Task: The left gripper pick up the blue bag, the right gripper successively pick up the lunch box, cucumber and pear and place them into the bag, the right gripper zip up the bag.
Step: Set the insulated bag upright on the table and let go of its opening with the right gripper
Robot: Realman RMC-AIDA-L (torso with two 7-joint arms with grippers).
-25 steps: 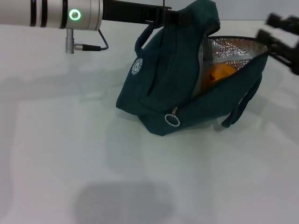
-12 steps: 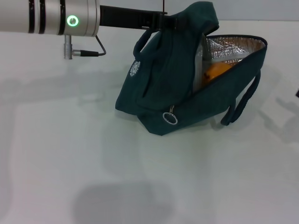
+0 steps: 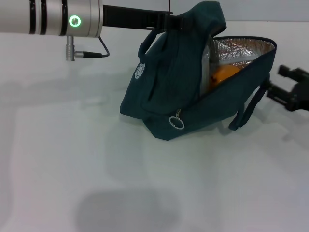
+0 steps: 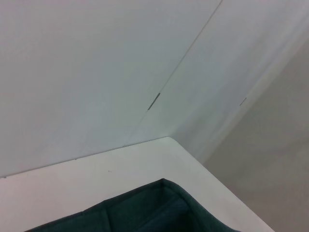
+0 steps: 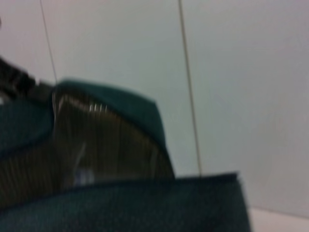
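Bright, even light — soft shadows; right wrist view blurred, perhaps unfocused.

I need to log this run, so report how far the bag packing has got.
Done: the left claw holds up the dark teal-blue fabric bag by its top, and the round orange-yellow pear lies inside against the silver lining. The lunch box and cucumber cannot be made out. In hand: the right claw sits beside the bag's far handle. Left: zipping, since the mouth gapes and the metal ring pull hangs untouched.

My head camera looks forward and down over the table (image 3: 58, 159) from a moderate distance. My left wrist camera faces the far wall, my right sits close against the blue bag (image 5: 145, 203); all three share it.
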